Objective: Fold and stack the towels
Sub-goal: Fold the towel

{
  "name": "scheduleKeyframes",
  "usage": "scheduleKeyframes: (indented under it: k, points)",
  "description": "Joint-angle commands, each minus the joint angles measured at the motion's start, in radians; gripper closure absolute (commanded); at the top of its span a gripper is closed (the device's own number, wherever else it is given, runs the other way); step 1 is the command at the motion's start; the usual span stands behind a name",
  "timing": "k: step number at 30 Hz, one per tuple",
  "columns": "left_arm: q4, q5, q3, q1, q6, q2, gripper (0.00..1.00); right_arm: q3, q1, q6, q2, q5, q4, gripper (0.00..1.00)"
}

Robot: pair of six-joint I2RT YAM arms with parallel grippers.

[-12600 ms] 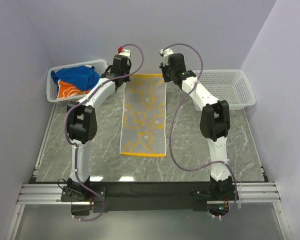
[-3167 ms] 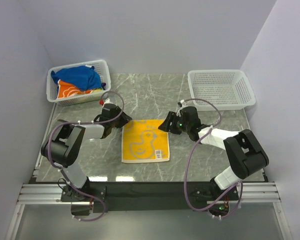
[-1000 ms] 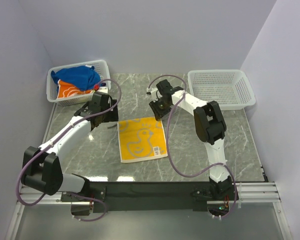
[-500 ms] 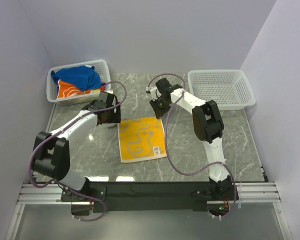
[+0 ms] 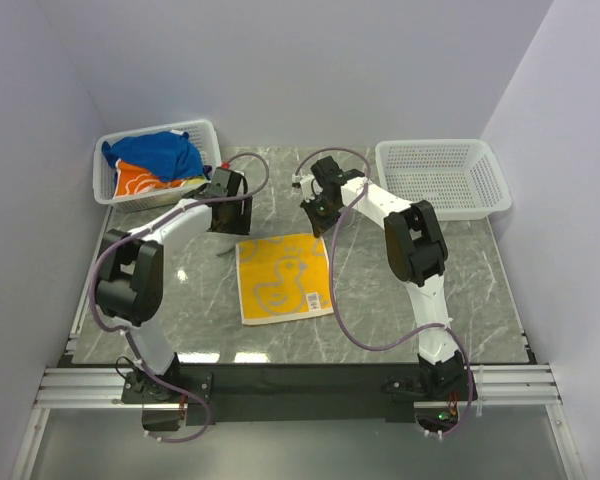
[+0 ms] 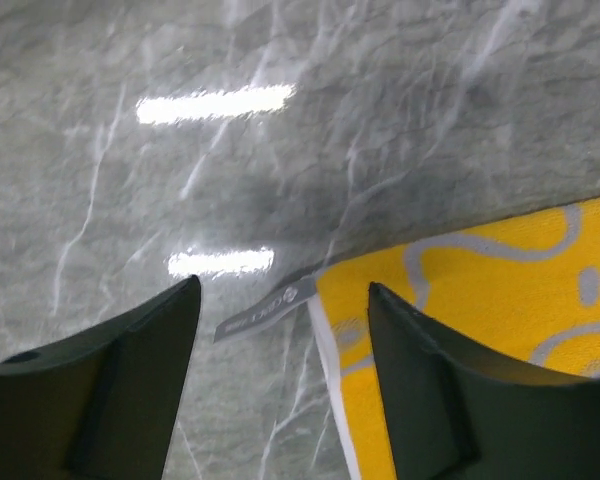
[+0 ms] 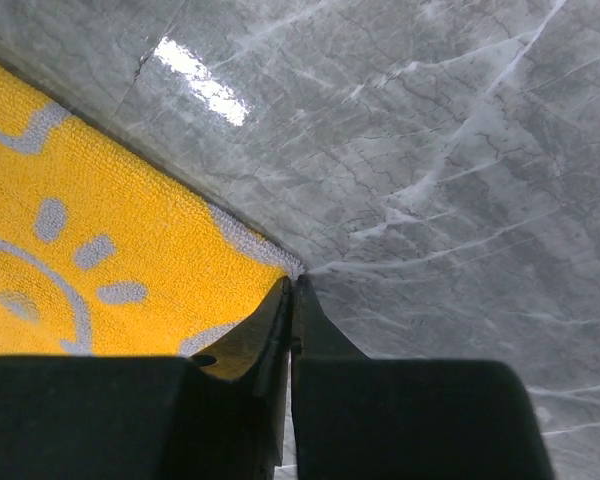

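A folded yellow towel (image 5: pixel 283 277) with pale swirls lies flat in the middle of the table. My left gripper (image 5: pixel 227 238) hovers open over its far left corner. In the left wrist view the towel's white edge and grey label (image 6: pixel 265 312) sit between the spread fingers (image 6: pixel 282 290), beside the yellow cloth (image 6: pixel 480 290). My right gripper (image 5: pixel 320 228) is down at the far right corner. Its fingers (image 7: pixel 294 282) are pressed together on the tip of the towel (image 7: pixel 100 260). A blue towel (image 5: pixel 155 150) and an orange towel (image 5: pixel 140 180) lie crumpled in the left basket.
A white mesh basket (image 5: pixel 108 190) stands at the back left with the two towels in it. Another white mesh basket (image 5: pixel 500 185) stands at the back right. Grey marble tabletop (image 5: pixel 455 258) surrounds the yellow towel; purple walls enclose the table.
My left gripper has swung right to the towel's far left corner and narrowed a little. My right gripper has closed at the far right corner. The towel has not moved.
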Motion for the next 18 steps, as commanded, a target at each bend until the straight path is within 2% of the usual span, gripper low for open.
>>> scheduleKeyframes:
  k: [1, 8, 18]
  points:
    - [-0.006, 0.075, 0.074, 0.002, 0.072, 0.034, 0.31, -0.024, 0.000, -0.025, 0.026, 0.046, -0.047, 1.00]
    - [-0.030, 0.160, 0.087, 0.011, 0.111, 0.090, 0.39, -0.050, 0.001, -0.025, 0.013, 0.051, -0.033, 1.00]
    - [-0.038, 0.192, 0.062, 0.028, 0.138, 0.088, 0.47, -0.079, 0.001, -0.024, 0.000, 0.063, -0.024, 1.00]
